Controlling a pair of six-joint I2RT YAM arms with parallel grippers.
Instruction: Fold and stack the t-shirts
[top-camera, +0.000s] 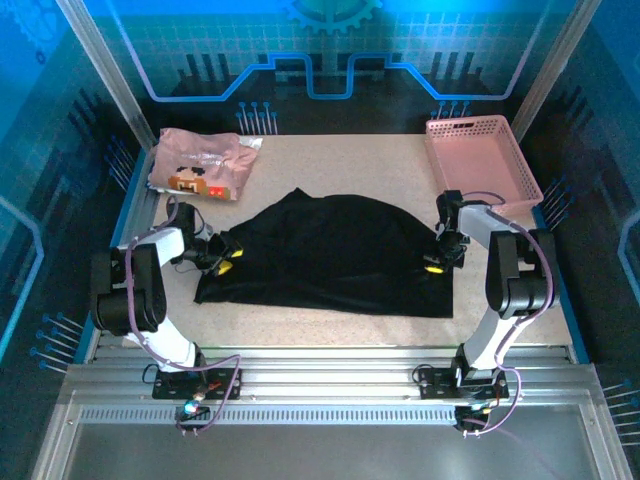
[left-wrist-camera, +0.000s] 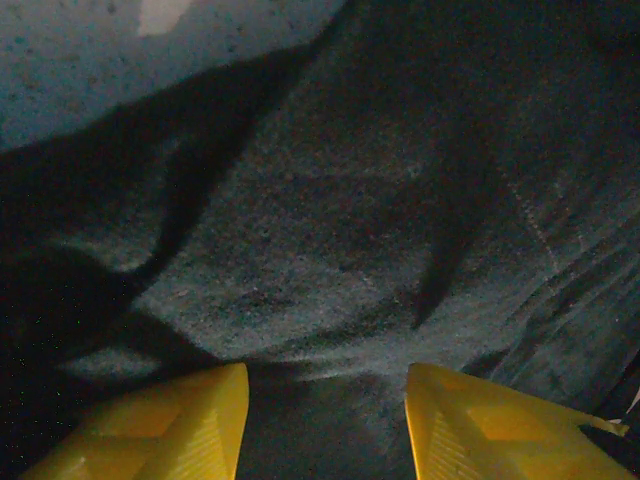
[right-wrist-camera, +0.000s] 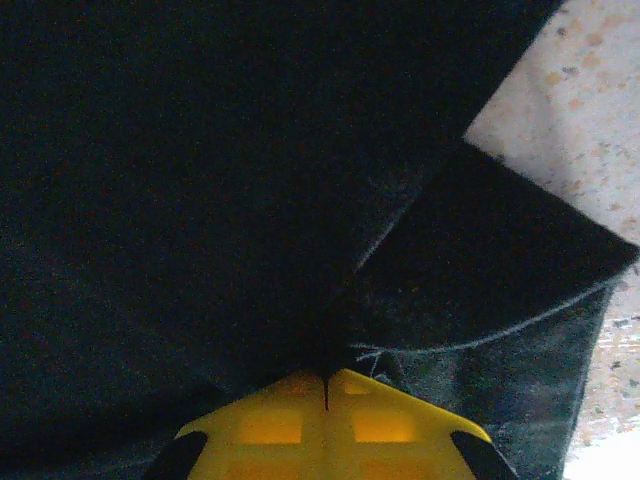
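Right pincer is clamped on the black shirt spread across the desk, left pincer apart over its opposite edge, so the first fold probably awaits the left's grip.

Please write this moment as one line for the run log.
left end effector open over black shirt | right end effector shut on shirt edge | pink shirt rear left
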